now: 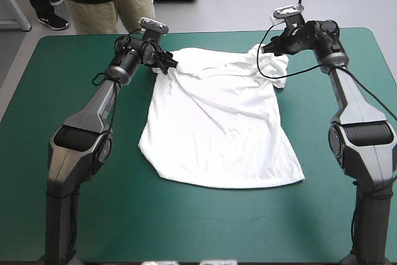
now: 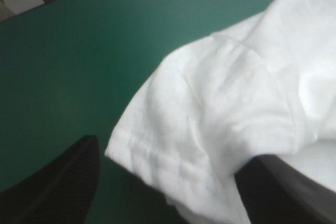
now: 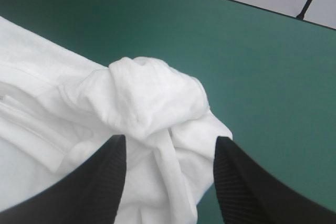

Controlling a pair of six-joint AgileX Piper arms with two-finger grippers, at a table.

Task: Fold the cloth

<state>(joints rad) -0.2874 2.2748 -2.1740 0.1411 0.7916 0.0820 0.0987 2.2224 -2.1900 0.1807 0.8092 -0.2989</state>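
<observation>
Over to the T-shirt (image 1: 217,128) now: spread mostly flat on the middle of the cover (image 1: 68,110), hem (image 1: 236,185) toward the near edge, shoulders toward the far one, wrinkles running across the chest. Up at the far-left corner, left gripper (image 2: 173,150) with jaws wide apart, straddling the left sleeve (image 2: 210,108), stitched edge right in the gap, nothing pinched now. Same story on the other side: right gripper (image 3: 172,139) parted too, above the right sleeve (image 3: 152,98), rolled up there into a tight, knot-like lump. Looks like the release just after a grab, the first fold not yet made.

Plenty to go wrong from here. On the right, danger of clamping only the outer roll of that lump, then a lift unrolling the sleeve instead of carrying the shoulder, and a crooked fold to follow. On the left, danger of catching just the top layer near the stitching, leaving the under layer dragging on the cover. Unequal grips, or an uneven lift, likely to skew the whole T-shirt and deepen those wrinkles. Worth closing deep on both sleeves, past the edge, before any lift.
</observation>
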